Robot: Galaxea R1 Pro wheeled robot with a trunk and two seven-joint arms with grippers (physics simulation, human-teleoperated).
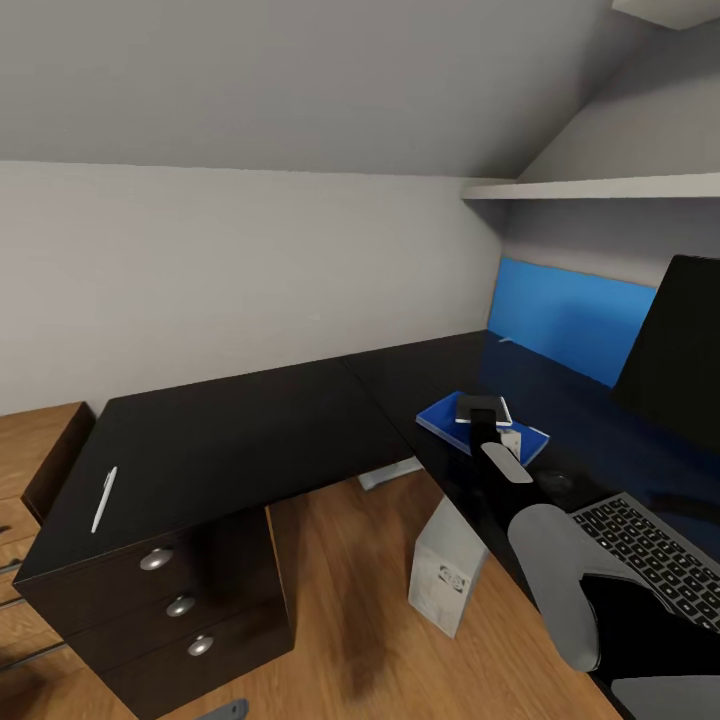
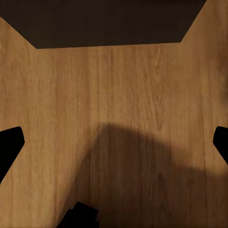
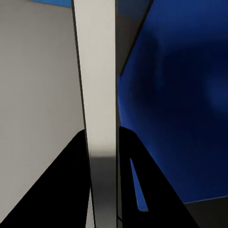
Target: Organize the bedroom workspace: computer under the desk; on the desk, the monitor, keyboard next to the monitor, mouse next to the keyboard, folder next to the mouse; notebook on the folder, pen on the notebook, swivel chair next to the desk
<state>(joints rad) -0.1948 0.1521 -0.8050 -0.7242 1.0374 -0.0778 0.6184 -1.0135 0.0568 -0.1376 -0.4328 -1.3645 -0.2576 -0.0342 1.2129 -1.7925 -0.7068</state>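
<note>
1. Your right pincer [image 1: 487, 425] is clenched on the notebook [image 1: 483, 408], just above the blue folder [image 1: 450, 418] on the surface [image 1: 250, 430].
2. Your left pincer [image 2: 114, 142] hangs released over the floor [image 2: 118, 95].
3. The pen [image 1: 104, 498] lies far left; the keyboard [image 1: 650, 550] is near right.

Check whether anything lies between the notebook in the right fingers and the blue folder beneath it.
Nothing visible does: the right gripper holds the notebook directly over the folder, whose blue cover looks bare.
</note>
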